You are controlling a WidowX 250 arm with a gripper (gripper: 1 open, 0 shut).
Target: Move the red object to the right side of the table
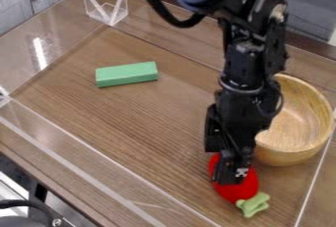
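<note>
Camera view shows one table (144, 113) of brown wood grain, one round wooden bowl (300, 125) near its far right edge, one flat green block (126, 74) well apart to the left, and one red object (238, 184) near the front edge. My gripper (231, 164) hangs directly over the fruit, fingers spread wide. Its green leafy tip (253, 204) points toward the front edge, long axis likewise.

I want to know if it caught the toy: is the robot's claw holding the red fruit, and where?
Not yet. The gripper is open, its fingers down over the top of the red toy fruit, which lies on the table.
</note>
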